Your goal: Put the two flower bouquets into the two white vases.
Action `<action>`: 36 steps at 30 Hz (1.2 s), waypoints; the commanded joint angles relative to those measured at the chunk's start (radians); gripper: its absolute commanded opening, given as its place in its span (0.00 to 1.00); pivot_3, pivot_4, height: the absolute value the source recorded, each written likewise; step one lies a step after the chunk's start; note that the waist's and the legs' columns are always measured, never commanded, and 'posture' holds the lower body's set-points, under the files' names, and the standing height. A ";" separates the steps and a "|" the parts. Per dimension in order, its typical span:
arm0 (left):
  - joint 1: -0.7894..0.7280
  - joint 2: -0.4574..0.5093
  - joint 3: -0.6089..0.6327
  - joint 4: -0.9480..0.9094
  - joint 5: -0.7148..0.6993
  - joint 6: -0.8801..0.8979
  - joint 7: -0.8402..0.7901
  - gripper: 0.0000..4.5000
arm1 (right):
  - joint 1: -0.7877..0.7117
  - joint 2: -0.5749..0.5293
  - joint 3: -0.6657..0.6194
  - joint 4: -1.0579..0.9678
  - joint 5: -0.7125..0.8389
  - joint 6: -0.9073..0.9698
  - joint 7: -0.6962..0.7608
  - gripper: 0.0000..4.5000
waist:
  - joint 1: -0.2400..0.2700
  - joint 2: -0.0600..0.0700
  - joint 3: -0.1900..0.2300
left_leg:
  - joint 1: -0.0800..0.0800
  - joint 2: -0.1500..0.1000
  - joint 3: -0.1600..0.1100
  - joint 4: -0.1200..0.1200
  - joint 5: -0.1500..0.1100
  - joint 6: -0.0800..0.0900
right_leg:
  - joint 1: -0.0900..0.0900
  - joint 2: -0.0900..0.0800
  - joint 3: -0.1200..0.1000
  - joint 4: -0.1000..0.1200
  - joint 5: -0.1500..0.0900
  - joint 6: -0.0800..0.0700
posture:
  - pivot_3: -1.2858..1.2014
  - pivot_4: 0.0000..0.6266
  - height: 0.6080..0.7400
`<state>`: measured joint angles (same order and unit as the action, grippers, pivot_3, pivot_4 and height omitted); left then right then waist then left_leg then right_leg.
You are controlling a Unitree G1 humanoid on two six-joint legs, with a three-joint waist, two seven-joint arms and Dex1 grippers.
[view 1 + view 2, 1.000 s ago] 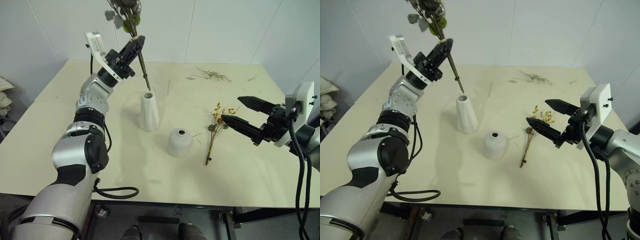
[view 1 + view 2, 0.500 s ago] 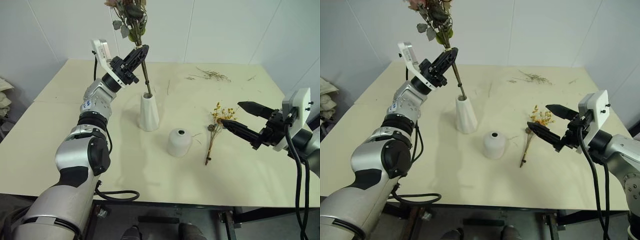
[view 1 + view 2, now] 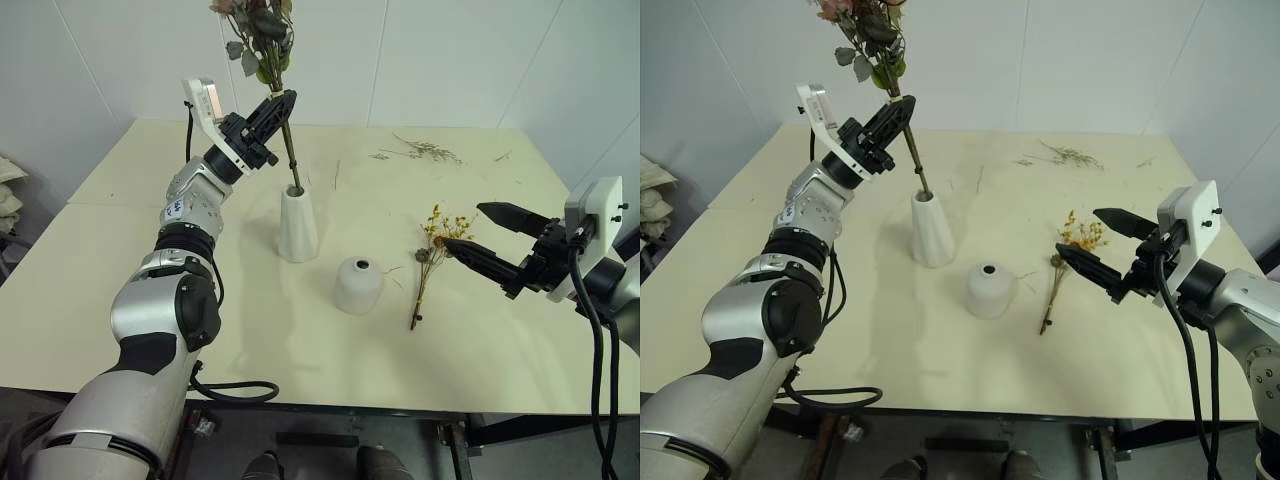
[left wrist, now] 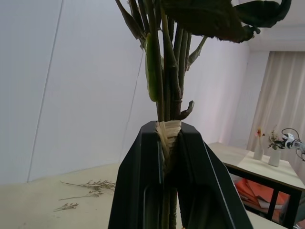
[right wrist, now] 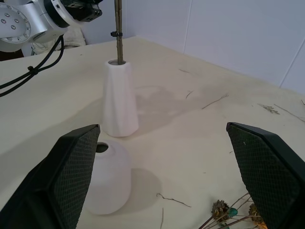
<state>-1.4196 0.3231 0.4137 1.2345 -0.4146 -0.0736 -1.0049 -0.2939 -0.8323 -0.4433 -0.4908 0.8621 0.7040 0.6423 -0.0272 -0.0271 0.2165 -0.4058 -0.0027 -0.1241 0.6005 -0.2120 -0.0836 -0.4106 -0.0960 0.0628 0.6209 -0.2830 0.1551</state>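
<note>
My left gripper (image 3: 282,102) is shut on the stems of the rose bouquet (image 3: 258,25), held upright above the tall white vase (image 3: 297,224). The stem ends reach into the vase's mouth (image 5: 116,61). In the left wrist view the fingers (image 4: 143,181) clamp the stems at a raffia tie (image 4: 168,135). The short rounded vase (image 3: 359,285) stands in front of the tall one, toward the right. The thin yellow-flowered sprig (image 3: 432,262) lies flat on the table to the right of it. My right gripper (image 3: 478,235) hovers open just right of the sprig, holding nothing.
The cream table (image 3: 300,340) carries loose dried twigs (image 3: 425,150) near its far edge. White walls stand behind it. A black cable (image 3: 235,386) hangs at the table's near left edge.
The left gripper has lowered the rose bouquet's stem ends into the tall vase's mouth. The right gripper has stayed beside the sprig.
</note>
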 commanded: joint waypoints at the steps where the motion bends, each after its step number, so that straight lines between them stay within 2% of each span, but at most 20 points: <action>1: 0.003 -0.001 -0.006 -0.006 0.012 -0.013 -0.012 0.02 | -0.004 -0.009 -0.017 -0.029 -0.002 -0.023 -0.002 1.00 | 0.000 0.000 0.000 | 0.000 0.000 0.000 0.000 0.000 0.000 | 0.000 0.000 0.000 0.000 0.000 0.000 | 0.52 0.24 1.00; 33: 0.082 -0.027 -0.036 0.019 0.077 -0.014 -0.007 0.02 | 0.001 -0.006 -0.011 -0.036 -0.013 -0.025 -0.009 1.00 | 0.000 0.000 0.000 | 0.000 0.000 0.000 0.000 0.000 0.000 | 0.000 0.000 0.000 0.000 0.000 0.000 | 0.52 0.24 1.00; 36: 0.084 -0.024 -0.042 0.019 0.079 0.010 -0.014 0.25 | 0.002 -0.003 -0.010 -0.038 -0.016 -0.025 -0.008 1.00 | 0.001 0.000 0.000 | 0.000 0.000 0.000 0.000 0.000 0.000 | 0.000 0.000 0.000 0.000 0.000 0.000 | 0.52 0.24 1.00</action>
<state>-1.3242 0.2911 0.3738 1.2680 -0.3402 -0.0735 -1.0074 -0.2907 -0.8323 -0.4402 -0.4911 0.8434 0.6993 0.6422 -0.0263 -0.0271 0.2165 -0.4058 -0.0028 -0.1241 0.6005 -0.2120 -0.0836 -0.4106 -0.0960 0.0628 0.6210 -0.2830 0.1551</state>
